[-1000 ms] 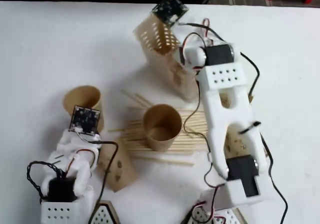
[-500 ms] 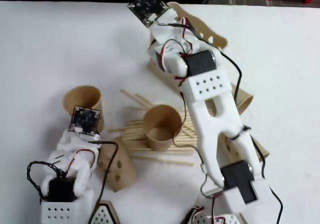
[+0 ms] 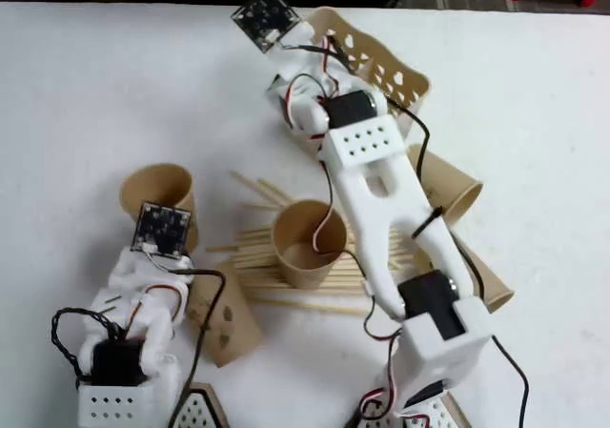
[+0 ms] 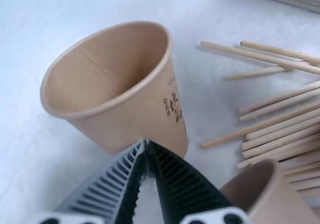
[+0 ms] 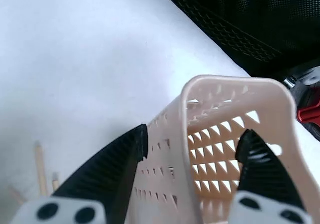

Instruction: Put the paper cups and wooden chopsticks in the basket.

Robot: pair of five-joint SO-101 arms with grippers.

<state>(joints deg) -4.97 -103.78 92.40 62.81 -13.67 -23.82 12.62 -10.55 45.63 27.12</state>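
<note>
Left gripper (image 4: 146,151): ribbed black fingers pressed together at the tips, nothing between them, low over the white table (image 3: 86,85) and just beside the near cup (image 4: 112,84), a brown paper cup standing mouth up. Wooden chopsticks (image 3: 253,256) lie in a loose heap close beside that cup, mostly parallel, with a few strays angled off at the far edge. Middle cup (image 3: 307,242) stands upright on the heap. Fallen cup (image 3: 227,321) lies on its side next to the left arm's base. Right gripper (image 5: 192,134): fingers spread wide, straddling one long wall of the basket (image 3: 393,66), one finger along the outside and the other inside the opening; cannot tell whether either presses the wall. Basket is pale plastic with cut-out holes, at the far side of the table, tipped so its opening faces partly sideways. Two more cups (image 3: 450,192) lie on their sides beside and partly under the right arm.
</note>
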